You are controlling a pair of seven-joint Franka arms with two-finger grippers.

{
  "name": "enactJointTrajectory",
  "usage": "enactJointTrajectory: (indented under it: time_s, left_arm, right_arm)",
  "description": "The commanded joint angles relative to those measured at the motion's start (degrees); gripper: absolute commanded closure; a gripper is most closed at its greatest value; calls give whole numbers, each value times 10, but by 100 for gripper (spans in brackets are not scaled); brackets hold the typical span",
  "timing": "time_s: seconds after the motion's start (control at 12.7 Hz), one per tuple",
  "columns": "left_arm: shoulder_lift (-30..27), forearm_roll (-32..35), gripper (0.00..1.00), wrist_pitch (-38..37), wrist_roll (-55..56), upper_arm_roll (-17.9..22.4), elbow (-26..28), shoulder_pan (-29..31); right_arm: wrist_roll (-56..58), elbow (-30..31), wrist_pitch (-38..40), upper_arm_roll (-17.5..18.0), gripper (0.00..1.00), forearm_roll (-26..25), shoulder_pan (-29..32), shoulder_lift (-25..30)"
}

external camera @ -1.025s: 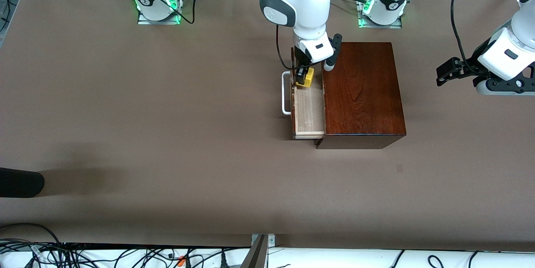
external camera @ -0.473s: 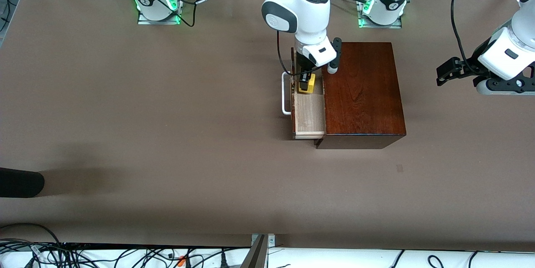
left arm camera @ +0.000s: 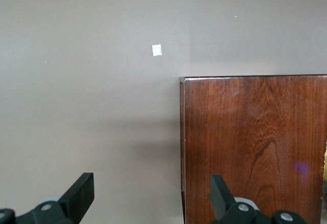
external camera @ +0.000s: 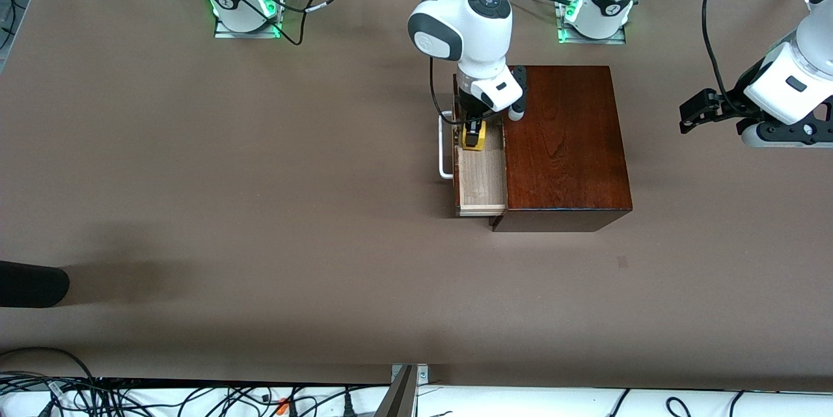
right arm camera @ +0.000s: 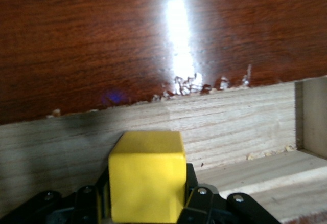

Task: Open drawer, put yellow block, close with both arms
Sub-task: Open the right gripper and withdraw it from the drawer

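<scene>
The drawer (external camera: 481, 176) is pulled out of the dark mahogany box (external camera: 563, 144), its white handle (external camera: 444, 147) toward the right arm's end of the table. My right gripper (external camera: 473, 135) is shut on the yellow block (external camera: 474, 138) and holds it low inside the drawer's tray, near the tray's end farther from the front camera. In the right wrist view the block (right arm camera: 147, 175) sits between the black fingers before the tray's pale wooden wall (right arm camera: 214, 127). My left gripper (external camera: 691, 116) is open and waits above the table, past the box at the left arm's end; its wrist view shows the box top (left arm camera: 255, 147).
A small pale mark (external camera: 623, 262) lies on the brown table nearer the front camera than the box. A dark object (external camera: 32, 283) juts in at the table's edge at the right arm's end. Cables run along the front edge.
My right gripper has lowered with the yellow block into the drawer tray, shifting slightly nearer the front camera. The left arm has not moved.
</scene>
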State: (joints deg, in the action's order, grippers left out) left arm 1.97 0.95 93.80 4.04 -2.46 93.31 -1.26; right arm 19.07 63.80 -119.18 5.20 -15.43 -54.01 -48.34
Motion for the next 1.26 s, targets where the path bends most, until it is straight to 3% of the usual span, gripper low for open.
enactJointTrajectory:
  time_s: [0.0, 0.08, 0.16, 0.24, 0.63, 0.79, 0.95, 1.18]
  left_arm:
    - [-10, -10, 0, -8, -13, -4, 2, 7]
    - [-10, -10, 0, -8, -13, -4, 2, 7]
    - [-10, -10, 0, -8, -13, -4, 2, 7]
    - [-10, -10, 0, -8, -13, -4, 2, 7]
    - [-11, -10, 0, -8, -14, -5, 2, 7]
    - [-11, -10, 0, -8, -13, -5, 2, 7]
    - [-11, -14, 0, -10, -10, -5, 2, 7]
    - [-9, -36, 0, -30, -9, -5, 2, 8]
  right_arm:
    - [11, -17, 7, 0, 52, -11, 1, -12]
    - [17, -17, 7, -1, 51, -11, 2, -12]
    - [20, -17, 7, -1, 40, -11, 3, -12]
    - [21, -17, 7, -1, 0, -11, 7, -11]
    - [11, -23, 22, 2, 0, 15, 21, 17]
    - [11, -27, 30, -4, 0, 103, 50, 61]
    - [11, -27, 58, -5, 0, 140, 89, 104]
    - [18, -26, 118, -5, 0, 223, 216, 181]
